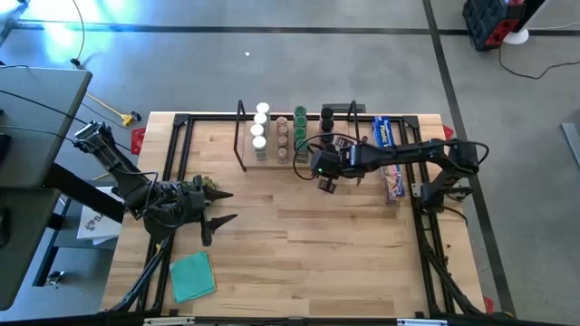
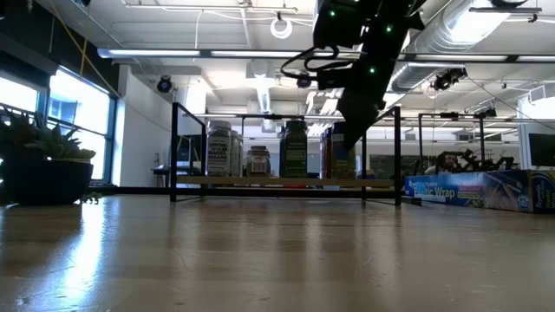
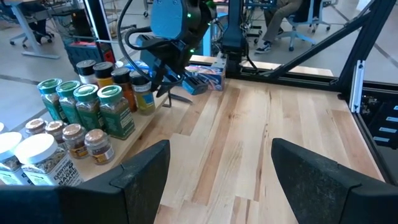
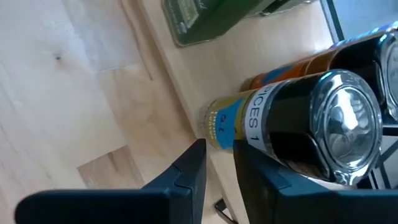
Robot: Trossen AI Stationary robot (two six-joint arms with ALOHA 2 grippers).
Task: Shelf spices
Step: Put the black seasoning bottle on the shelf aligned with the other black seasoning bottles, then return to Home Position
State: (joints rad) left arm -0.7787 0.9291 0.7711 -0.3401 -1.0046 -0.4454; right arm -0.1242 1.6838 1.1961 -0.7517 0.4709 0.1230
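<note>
The shelf (image 1: 246, 156) stands at the table's far edge. It carries rows of spice jars with white (image 1: 261, 127), brown (image 1: 283, 136), green (image 1: 300, 122) and black (image 1: 326, 118) lids. My right gripper (image 4: 219, 149) slants down at the shelf's near edge, beside a yellow-and-blue labelled jar with a black lid (image 4: 298, 118). Its fingers leave only a narrow slit, with nothing between them. My left gripper (image 3: 221, 162) waits open over the table's left side (image 1: 222, 206), holding nothing. My right gripper stands right against the black-lidded jar's side (image 4: 249, 124), slanting down from the table's right side. One finger (image 4: 267, 168) covers the spot in the wrist view, so I cannot tell whether it touches the jar. The jar stands on the shelf board.
A long blue wrap box (image 1: 388, 156) lies to the right of the shelf. A teal cloth (image 1: 192, 274) lies near the front left corner, and a small green plant (image 1: 207, 184) sits by my left gripper. Bare wood (image 1: 317, 235) fills the table's middle.
</note>
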